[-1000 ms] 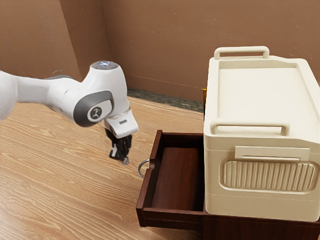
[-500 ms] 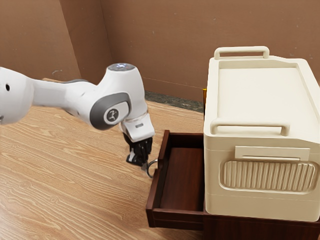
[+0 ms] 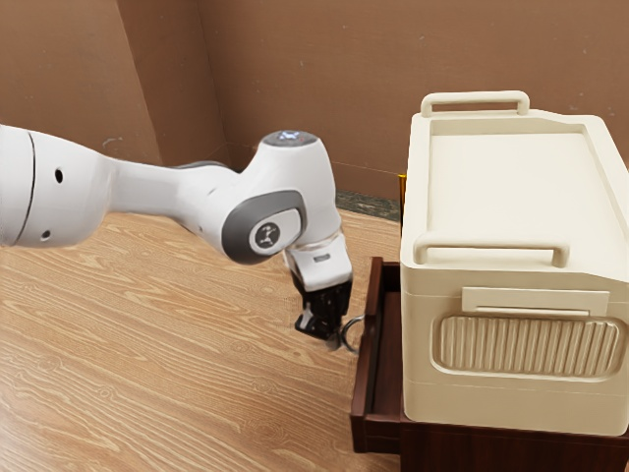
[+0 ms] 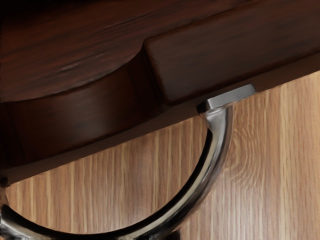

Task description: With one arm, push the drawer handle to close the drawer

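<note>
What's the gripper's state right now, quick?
Gripper: right by the drawer's ring handle; whether it's open or closed can't be told from these views.

The arm (image 3: pixel 147 189) enters from the exterior view's left, its pale forward link running nearly level, with a slight drop toward the wrist (image 3: pixel 295 187). A grey band (image 3: pixel 239 228) curves around the wrist's bulging side, and a round grey cap (image 3: pixel 292 139) tops it. Beneath, the white hand (image 3: pixel 324 265) hangs slightly tilted, and the black gripper (image 3: pixel 337 340) points down, its lower end leaning toward the exterior view's right.
</note>
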You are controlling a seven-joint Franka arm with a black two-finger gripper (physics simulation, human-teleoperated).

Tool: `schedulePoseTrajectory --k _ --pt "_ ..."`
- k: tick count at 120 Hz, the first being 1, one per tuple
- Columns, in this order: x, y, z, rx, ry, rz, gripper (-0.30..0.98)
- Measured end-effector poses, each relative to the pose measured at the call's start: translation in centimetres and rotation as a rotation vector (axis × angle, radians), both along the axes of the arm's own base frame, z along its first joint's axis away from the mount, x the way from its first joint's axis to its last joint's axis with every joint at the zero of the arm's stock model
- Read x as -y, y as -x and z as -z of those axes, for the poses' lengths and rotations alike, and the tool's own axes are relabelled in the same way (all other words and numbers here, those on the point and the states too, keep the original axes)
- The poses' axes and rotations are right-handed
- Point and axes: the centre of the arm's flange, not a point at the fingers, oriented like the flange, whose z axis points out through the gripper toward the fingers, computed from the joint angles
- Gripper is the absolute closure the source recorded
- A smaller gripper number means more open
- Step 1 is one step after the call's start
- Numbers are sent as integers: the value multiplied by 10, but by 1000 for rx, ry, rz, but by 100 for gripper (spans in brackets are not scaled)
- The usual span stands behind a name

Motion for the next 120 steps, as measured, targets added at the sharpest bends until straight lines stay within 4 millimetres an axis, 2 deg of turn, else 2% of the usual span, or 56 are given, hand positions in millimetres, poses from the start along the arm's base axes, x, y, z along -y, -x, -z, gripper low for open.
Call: schedulePoseTrajectory --k 30,64,83,95,103,110,120 --pt "32 -3 -3 10 16 38 78" --pt "59 -7 -12 32 35 63 78" --pt "57 -20 -10 33 39 48 81" --pt "57 -19 -8 27 35 45 82" --pt "56 -15 -6 21 28 45 79" --pt "44 -16 -7 17 20 27 79" --pt "11 -25 -21 16 7 -28 79"
